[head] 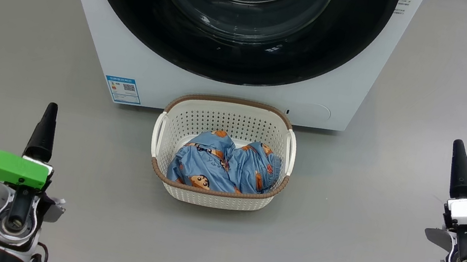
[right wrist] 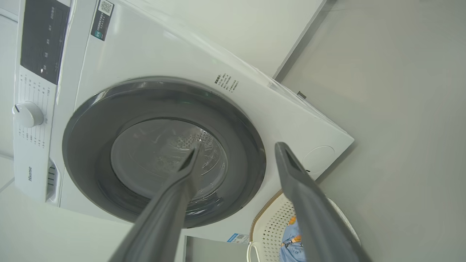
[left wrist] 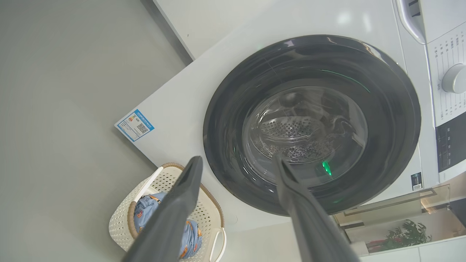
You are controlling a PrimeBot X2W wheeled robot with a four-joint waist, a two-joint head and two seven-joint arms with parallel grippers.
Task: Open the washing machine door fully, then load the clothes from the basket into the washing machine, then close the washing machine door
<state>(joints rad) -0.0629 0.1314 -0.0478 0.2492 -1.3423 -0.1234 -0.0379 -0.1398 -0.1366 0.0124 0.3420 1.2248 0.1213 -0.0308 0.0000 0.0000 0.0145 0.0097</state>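
Just in front of the washing machine [head: 102,33], on the grey floor [head: 362,242], sits the little white basket [head: 229,101] with the blue clothes [head: 223,165] bunched up inside it, and the big round door [head: 231,62] of the washing machine is shut flat against its front. The left gripper [left wrist: 238,160] is back from the washing machine and off to the left of the basket, with its two dark fingers [left wrist: 174,203] wide apart and nothing between them. The right gripper [right wrist: 238,146] is back from the washing machine on the other side, its fingers wide apart too, holding nothing.
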